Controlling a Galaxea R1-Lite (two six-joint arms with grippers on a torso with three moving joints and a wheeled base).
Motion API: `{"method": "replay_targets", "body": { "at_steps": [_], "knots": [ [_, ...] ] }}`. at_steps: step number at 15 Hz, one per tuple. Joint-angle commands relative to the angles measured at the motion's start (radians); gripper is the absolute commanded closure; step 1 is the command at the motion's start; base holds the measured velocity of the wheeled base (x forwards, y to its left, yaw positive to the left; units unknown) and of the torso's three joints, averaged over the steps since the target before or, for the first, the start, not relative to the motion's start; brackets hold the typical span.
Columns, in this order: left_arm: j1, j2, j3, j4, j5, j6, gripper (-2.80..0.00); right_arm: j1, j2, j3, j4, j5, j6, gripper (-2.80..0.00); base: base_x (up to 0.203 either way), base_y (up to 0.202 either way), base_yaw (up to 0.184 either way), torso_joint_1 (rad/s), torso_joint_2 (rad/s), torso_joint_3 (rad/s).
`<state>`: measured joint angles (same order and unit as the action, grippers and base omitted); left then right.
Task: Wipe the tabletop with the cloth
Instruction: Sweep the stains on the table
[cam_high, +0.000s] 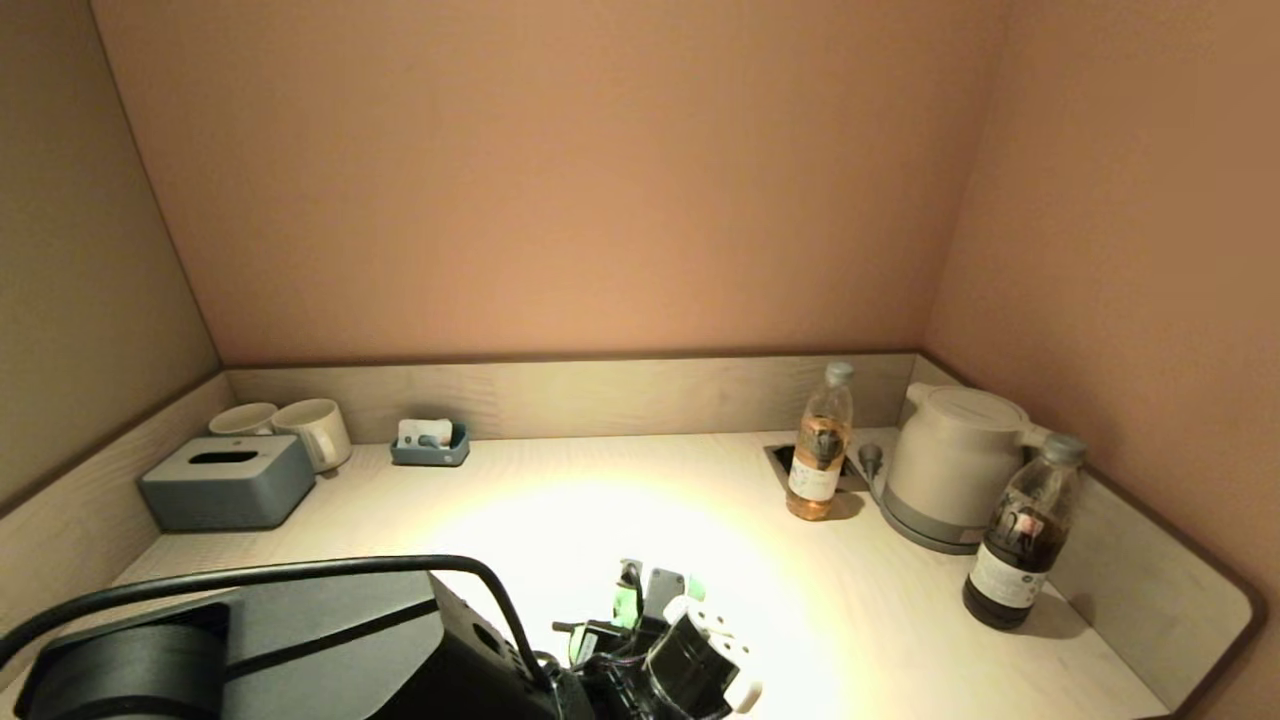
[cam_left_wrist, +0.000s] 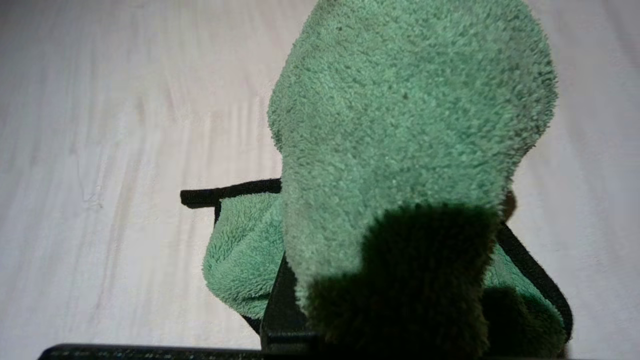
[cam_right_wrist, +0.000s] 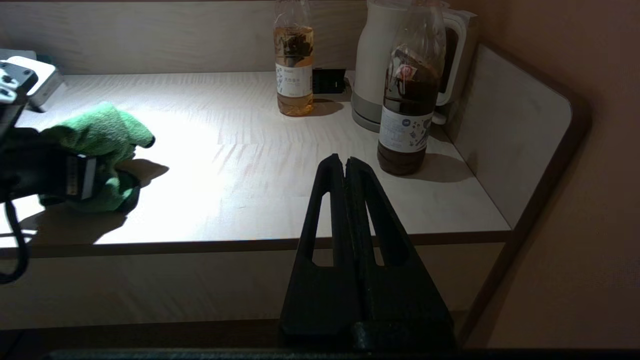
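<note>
The green fluffy cloth (cam_left_wrist: 400, 125) is clamped in my left gripper (cam_high: 645, 590) and presses on the pale wooden tabletop (cam_high: 560, 500) near its front edge, left of centre. In the head view only slivers of the cloth (cam_high: 626, 603) show past the wrist. The right wrist view shows the cloth (cam_right_wrist: 100, 135) bunched round the left gripper on the table. My right gripper (cam_right_wrist: 345, 160) is shut and empty, parked above and in front of the table's front edge at the right.
At the back left stand a grey tissue box (cam_high: 225, 483), two mugs (cam_high: 300, 430) and a small tray (cam_high: 430, 445). At the right stand a tea bottle (cam_high: 820, 445), a white kettle (cam_high: 950, 465) and a dark bottle (cam_high: 1025, 535). Low walls rim the table.
</note>
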<state>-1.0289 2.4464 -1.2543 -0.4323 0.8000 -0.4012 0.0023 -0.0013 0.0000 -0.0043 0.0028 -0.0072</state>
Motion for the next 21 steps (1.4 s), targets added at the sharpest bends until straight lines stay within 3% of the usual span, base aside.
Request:
{"method": "replay_targets", "body": {
  "at_steps": [1,5,9,13,18,21],
  "knots": [
    [0.021,0.090,-0.141,-0.005,0.004,0.046,0.00,0.001,0.001,0.000,0.000,0.000,0.000,0.00,0.000,0.000,0.000,0.000,0.00,0.000],
    [0.098,0.154,-0.235,-0.005,0.004,0.104,0.00,0.001,0.001,0.000,0.000,0.000,0.000,0.00,0.000,0.000,0.000,0.000,0.00,0.000],
    [0.283,0.253,-0.369,0.003,0.005,0.127,0.00,0.001,0.001,0.000,0.000,0.000,0.000,0.00,0.000,0.000,0.000,0.000,0.00,0.000],
    [0.373,0.268,-0.434,0.008,0.008,0.141,0.00,0.001,0.001,0.000,0.000,0.000,0.000,0.00,0.000,0.000,0.000,0.000,0.00,0.000],
    [0.455,0.244,-0.424,0.001,0.020,0.140,0.00,0.001,0.001,0.000,0.000,0.000,0.000,0.00,0.000,0.000,0.000,0.000,0.00,0.000],
    [0.462,0.210,-0.377,-0.008,0.035,0.133,0.00,0.001,0.001,0.000,0.000,0.000,0.000,0.00,0.000,0.000,0.000,0.000,0.00,0.000]
  ]
}}
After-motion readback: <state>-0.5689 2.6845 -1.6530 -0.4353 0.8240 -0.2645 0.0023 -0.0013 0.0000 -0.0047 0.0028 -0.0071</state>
